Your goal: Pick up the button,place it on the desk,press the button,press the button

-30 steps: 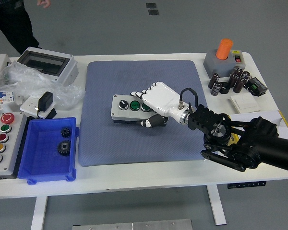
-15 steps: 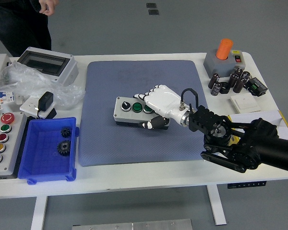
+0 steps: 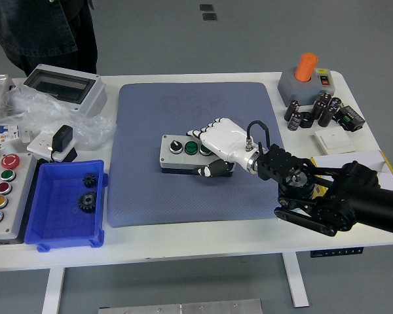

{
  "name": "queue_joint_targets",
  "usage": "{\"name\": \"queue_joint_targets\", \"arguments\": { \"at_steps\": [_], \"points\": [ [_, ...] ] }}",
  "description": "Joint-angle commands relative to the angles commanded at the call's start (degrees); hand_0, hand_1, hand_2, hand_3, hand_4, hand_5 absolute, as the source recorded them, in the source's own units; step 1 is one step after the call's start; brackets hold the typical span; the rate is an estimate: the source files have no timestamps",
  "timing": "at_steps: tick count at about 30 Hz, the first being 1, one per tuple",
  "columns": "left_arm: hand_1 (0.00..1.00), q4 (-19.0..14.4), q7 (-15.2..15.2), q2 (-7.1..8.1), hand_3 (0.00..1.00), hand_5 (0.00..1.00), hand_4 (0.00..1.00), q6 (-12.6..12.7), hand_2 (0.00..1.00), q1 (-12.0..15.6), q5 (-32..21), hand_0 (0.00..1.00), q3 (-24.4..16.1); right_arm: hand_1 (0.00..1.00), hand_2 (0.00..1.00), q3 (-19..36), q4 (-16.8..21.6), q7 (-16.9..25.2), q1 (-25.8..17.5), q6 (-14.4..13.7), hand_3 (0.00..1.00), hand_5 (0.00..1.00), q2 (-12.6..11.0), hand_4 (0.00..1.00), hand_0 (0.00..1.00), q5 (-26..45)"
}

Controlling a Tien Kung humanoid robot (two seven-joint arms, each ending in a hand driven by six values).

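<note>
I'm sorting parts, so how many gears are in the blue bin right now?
2. Both lie in the blue bin at the table's left front: one gear nearer the far wall, the other gear just below it. None seem hidden.

Workshop: control boxes (image 3: 1,186), gears (image 3: 88,200), capacitors (image 3: 312,110).
</note>
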Motion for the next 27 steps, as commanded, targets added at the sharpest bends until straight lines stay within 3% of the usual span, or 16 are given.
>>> {"name": "queue_joint_targets", "arguments": {
  "at_steps": [11, 12, 27],
  "points": [
    [0.677, 0.00, 0.04, -0.05, 0.815, 0.334, 0.695, -0.88, 0.647, 0.12, 0.10, 0.686, -0.44, 0.736, 0.846, 0.05, 0.09, -0.51, 0.24, 0.83, 0.998, 0.002, -0.01, 0.636, 0.772, 0.08],
    [0.678, 0.00, 0.09, -0.06, 0.793, 0.318, 0.680, -1.08, 0.635, 0.14, 0.08, 0.686, -0.50, 0.743, 0.885, 0.05, 0.09, -0.54, 0.25, 0.94, 0.998, 0.002, -0.03, 0.663, 0.775, 0.14],
    [0.687, 0.00, 1.80, -0.14, 0.759, 0.289, 0.662, -5.25, 0.628, 0.28, -0.04, 0.691, -1.24, 0.747, 0.906, 0.15, 0.30, -0.95, 0.68, 2.33, 0.998, 0.002, -0.41, 0.705, 0.779, 0.96]
  ]
}}
